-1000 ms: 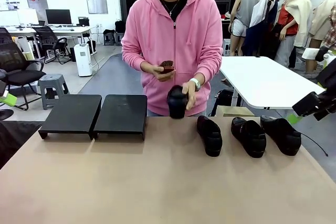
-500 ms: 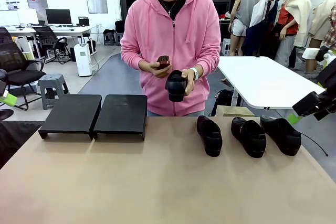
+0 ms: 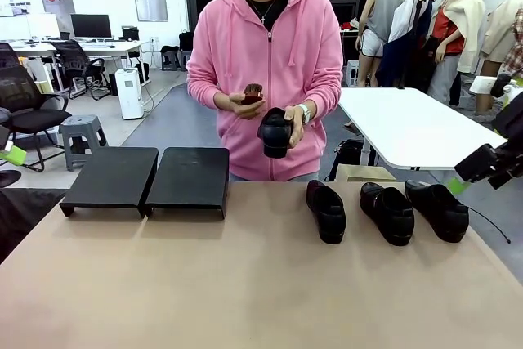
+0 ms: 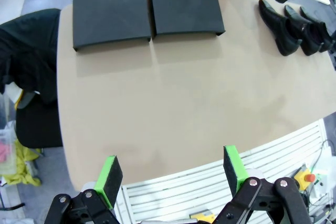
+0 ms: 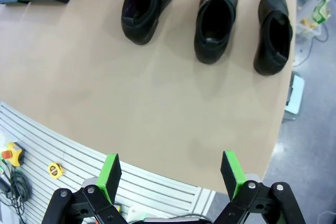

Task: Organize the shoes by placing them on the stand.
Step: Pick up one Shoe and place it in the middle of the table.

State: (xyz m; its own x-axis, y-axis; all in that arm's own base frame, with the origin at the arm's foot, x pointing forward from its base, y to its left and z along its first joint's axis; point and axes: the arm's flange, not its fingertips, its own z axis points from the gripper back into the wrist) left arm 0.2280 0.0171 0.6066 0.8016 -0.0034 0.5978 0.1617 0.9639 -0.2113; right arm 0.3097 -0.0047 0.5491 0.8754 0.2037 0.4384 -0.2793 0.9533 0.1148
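**Three loafers on the counter, a fourth in the person's hand, the stand bare**

From where I stand, three black glossy leather loafers sit in a row on the right part of the tan counter [image 3: 245, 284]: one nearest the middle [image 3: 327, 211], one beside it [image 3: 389, 212] and one outermost [image 3: 438, 210]. The two matte black low platforms [image 3: 112, 177] [image 3: 189, 177] stand side by side at the far left, touching, with nothing on them. The person in the pink hoodie holds the fourth loafer [image 3: 275, 132] up at the chest in one hand [image 3: 296, 124] and a small brown brush [image 3: 252, 92] in the other.

The left gripper [image 4: 170, 171] hangs back over the near edge, its green-padded fingers [image 4: 108, 174] spread wide and holding nothing; the right gripper [image 5: 170, 171] does the same short of the row.

My guess is that the step is a first pick, and the right arm is better placed for it. It would do well to take the loafer nearest the middle; come down across its width at the opening, since shiny leather looks slippery on the toe; close firmly; keep clear of the person's hands; then set it square to one side of a platform, leaving room for its partner.
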